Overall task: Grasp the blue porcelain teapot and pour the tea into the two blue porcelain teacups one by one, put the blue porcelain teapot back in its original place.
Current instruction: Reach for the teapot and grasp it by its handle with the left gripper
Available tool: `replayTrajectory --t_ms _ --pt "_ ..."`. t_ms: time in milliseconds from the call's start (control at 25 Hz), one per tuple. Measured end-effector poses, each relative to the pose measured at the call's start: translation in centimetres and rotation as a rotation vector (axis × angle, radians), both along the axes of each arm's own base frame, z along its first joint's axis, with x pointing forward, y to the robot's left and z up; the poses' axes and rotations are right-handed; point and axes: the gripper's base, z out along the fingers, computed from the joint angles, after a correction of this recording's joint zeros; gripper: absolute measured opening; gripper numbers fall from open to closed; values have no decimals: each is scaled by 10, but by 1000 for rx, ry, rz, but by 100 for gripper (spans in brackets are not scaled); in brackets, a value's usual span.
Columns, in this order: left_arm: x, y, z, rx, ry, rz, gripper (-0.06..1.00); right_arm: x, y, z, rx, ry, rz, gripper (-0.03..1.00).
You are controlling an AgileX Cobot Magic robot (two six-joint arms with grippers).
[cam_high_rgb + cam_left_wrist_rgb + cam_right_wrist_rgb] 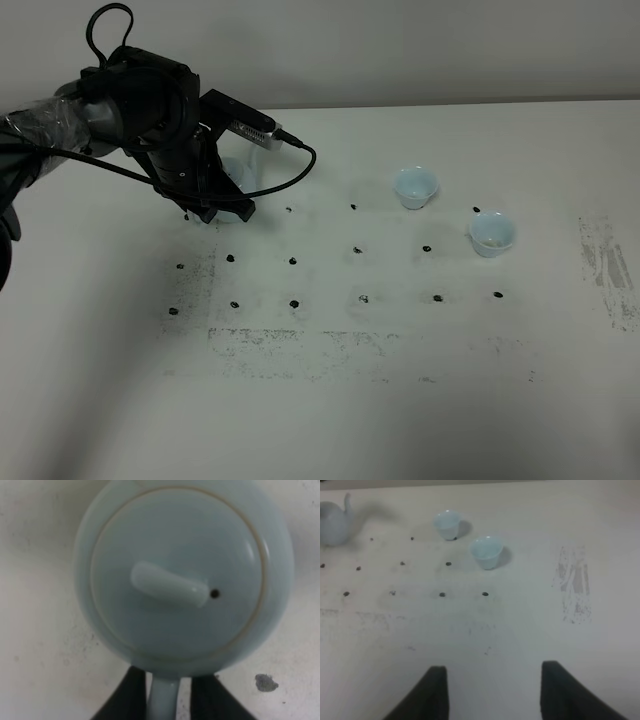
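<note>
The blue porcelain teapot (pixel 180 575) stands on the table, seen from above in the left wrist view with its lid and knob. Its handle (pixel 162 700) sits between the two black fingers of my left gripper (pixel 169 692), which are still closing on it. In the exterior view the left arm covers most of the teapot (pixel 238 175), with the left gripper (pixel 218 205) low over it. The two blue porcelain teacups (pixel 414 186) (pixel 492 233) stand upright to the right, well apart from the teapot. My right gripper (pixel 492 695) is open and empty above the bare table, far from the teacups (pixel 446 524) (pixel 486 551).
The white table (pixel 330 400) carries a grid of small black dots and scuffed grey patches, one near its right edge (pixel 605 265). A black cable (pixel 290 175) loops from the left arm's wrist camera over the table beside the teapot.
</note>
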Motion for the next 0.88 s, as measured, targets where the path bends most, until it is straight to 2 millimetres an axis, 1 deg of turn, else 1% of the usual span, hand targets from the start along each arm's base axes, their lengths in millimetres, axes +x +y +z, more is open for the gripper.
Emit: replayTrajectory --t_ms 120,160,880 --pt "0 0 0 0 1 0 12 0 0 0 0 0 0 45" --pt "0 0 0 -1 1 1 10 0 0 0 0 0 0 45" --pt "1 2 0 19 -13 11 10 0 0 0 1 0 1 45"
